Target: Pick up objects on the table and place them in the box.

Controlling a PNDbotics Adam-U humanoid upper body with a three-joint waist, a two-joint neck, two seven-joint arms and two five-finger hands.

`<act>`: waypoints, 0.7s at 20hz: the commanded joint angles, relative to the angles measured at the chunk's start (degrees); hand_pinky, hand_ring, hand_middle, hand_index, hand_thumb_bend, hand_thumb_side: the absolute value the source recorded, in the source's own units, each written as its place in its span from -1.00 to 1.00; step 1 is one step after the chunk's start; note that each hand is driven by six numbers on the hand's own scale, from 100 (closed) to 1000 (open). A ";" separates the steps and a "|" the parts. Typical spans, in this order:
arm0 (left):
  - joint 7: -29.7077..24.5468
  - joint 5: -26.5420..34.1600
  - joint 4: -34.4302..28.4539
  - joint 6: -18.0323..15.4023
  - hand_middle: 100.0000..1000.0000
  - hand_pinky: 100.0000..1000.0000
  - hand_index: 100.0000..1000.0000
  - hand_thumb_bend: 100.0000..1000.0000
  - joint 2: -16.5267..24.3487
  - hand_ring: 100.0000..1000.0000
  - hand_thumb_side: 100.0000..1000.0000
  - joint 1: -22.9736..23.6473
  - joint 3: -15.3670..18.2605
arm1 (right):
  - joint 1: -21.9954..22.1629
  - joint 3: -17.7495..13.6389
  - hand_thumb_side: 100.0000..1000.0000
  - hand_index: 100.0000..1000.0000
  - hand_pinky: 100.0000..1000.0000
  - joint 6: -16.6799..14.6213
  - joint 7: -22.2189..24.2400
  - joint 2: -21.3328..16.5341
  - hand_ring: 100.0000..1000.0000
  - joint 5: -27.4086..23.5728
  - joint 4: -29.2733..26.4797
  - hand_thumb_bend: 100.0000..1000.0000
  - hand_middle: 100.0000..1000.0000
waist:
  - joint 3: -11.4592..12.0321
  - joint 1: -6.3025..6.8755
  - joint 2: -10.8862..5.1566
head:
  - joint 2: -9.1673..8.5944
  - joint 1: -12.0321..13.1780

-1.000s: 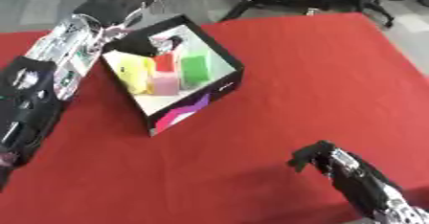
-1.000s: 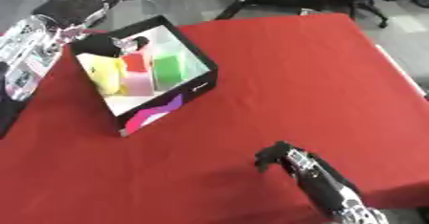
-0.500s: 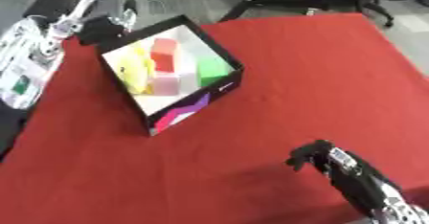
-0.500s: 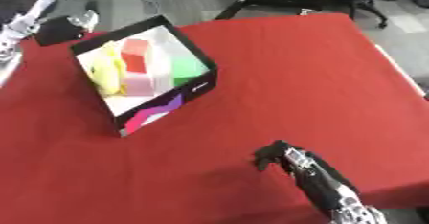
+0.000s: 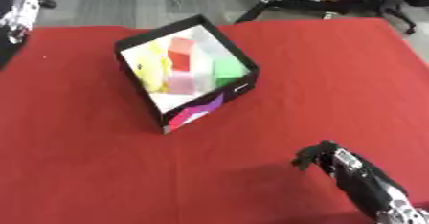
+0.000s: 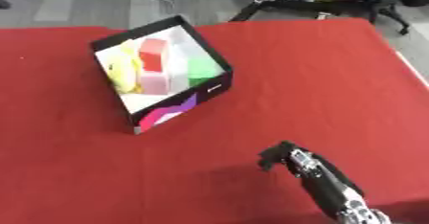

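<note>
Black cardboard box [image 5: 237, 85] on the red tablecloth [image 5: 335, 74], holding coloured blocks.
My right hand [image 5: 322, 154] hovers low, fingers curled, empty; my left hand is at the upper left edge of view.

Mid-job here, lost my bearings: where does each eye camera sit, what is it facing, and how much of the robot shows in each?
Left eye view: in the head, looking down at the red table and the box; right robot hand at lower right, part of the left arm at upper left.
Right eye view: same head, slightly to the side, same downward look; only the right robot hand shows.
Shared: the box with its coloured objects, the table and the right robot hand.
</note>
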 commanded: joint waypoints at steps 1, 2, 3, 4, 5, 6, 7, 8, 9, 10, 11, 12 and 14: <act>0.28 -0.29 -1.35 -0.78 0.25 0.51 0.67 -1.00 -2.90 0.20 0.80 2.91 0.62 | -0.02 -0.37 1.00 0.35 1.00 0.09 -0.27 -0.82 0.44 0.23 -0.38 -1.00 -0.09 | 0.52 0.42 -1.21 | -0.04 2.16; 0.24 -0.88 -1.35 -0.44 0.25 0.50 0.67 -1.00 -3.87 0.19 0.81 4.20 0.53 | 0.17 -0.34 1.00 0.35 1.00 0.13 -0.25 -0.79 0.44 0.27 -0.29 -1.00 -0.08 | 0.91 0.41 -1.41 | -0.03 3.04; 0.25 -1.39 -1.35 -0.07 0.24 0.50 0.66 -1.00 -4.68 0.19 0.84 5.18 0.43 | 0.42 -0.33 1.00 0.35 1.00 0.16 -0.21 -0.74 0.44 0.35 -0.20 -1.00 -0.09 | 1.38 0.38 -1.60 | -0.02 3.65; 0.31 -1.73 -1.35 0.46 0.24 0.50 0.66 -1.00 -5.68 0.18 0.84 6.27 0.32 | 0.87 -0.37 1.00 0.35 1.00 0.26 -0.19 -0.60 0.44 0.51 0.01 -1.00 -0.09 | 2.25 0.30 -1.92 | -0.02 4.13; 0.39 -1.98 -1.35 0.90 0.23 0.50 0.66 -1.00 -6.54 0.18 0.85 7.07 0.22 | 1.23 -0.42 1.00 0.35 1.00 0.35 -0.18 -0.44 0.44 0.64 0.19 -1.00 -0.09 | 3.06 0.24 -2.21 | -0.02 4.48; 0.55 -2.11 -1.35 1.35 0.23 0.49 0.65 -1.00 -7.54 0.17 0.86 7.82 0.21 | 1.52 -0.51 1.00 0.35 1.00 0.43 -0.23 -0.24 0.44 0.74 0.36 -1.00 -0.09 | 4.06 0.16 -2.56 | -0.02 4.87; 0.79 -2.15 -1.35 1.79 0.22 0.49 0.64 -1.00 -8.45 0.17 0.86 8.43 0.24 | 1.67 -0.59 1.00 0.35 1.00 0.53 -0.30 -0.05 0.44 0.76 0.50 -1.00 -0.09 | 4.97 0.11 -2.87 | -0.02 5.19; 1.01 -2.14 -1.36 2.19 0.21 0.48 0.64 -1.00 -9.14 0.17 0.87 8.90 0.23 | 1.69 -0.62 1.00 0.35 1.00 0.62 -0.36 0.07 0.44 0.71 0.61 -1.00 -0.08 | 5.74 0.06 -3.13 | -0.02 5.42; 1.17 -2.14 -1.36 2.54 0.21 0.48 0.64 -1.00 -9.62 0.16 0.87 9.25 0.16 | 1.66 -0.54 1.00 0.35 1.00 0.67 -0.33 0.09 0.44 0.60 0.67 -1.00 -0.08 | 6.32 0.01 -3.37 | -0.02 5.59; 1.28 -2.14 -1.36 2.82 0.21 0.48 0.64 -1.00 -9.95 0.16 0.87 9.46 0.08 | 1.66 -0.40 1.00 0.35 1.00 0.67 -0.22 0.04 0.44 0.44 0.69 -1.00 -0.08 | 6.75 -0.04 -3.59 | -0.02 5.76; 1.37 -2.11 -1.36 2.99 0.21 0.48 0.64 -1.00 -10.18 0.16 0.87 9.53 0.01 | 1.68 -0.26 1.00 0.35 1.00 0.61 -0.07 -0.06 0.44 0.27 0.65 -1.00 -0.08 | 7.04 -0.10 -3.73 | -0.02 5.92; 1.44 -2.05 -1.36 2.99 0.21 0.48 0.64 -1.00 -10.42 0.16 0.86 9.40 -0.07 | 1.71 -0.19 1.00 0.35 1.00 0.53 0.03 -0.21 0.44 0.13 0.57 -1.00 -0.08 | 7.05 -0.14 -3.80 | -0.02 6.08; 1.43 -1.75 -1.36 3.15 0.21 0.48 0.63 -1.00 -10.99 0.16 0.87 8.80 -0.37 | 1.85 -0.36 1.00 0.35 1.00 0.38 -0.09 -0.35 0.44 0.03 0.46 -1.00 -0.08 | 6.54 -0.21 -3.81 | -0.02 6.13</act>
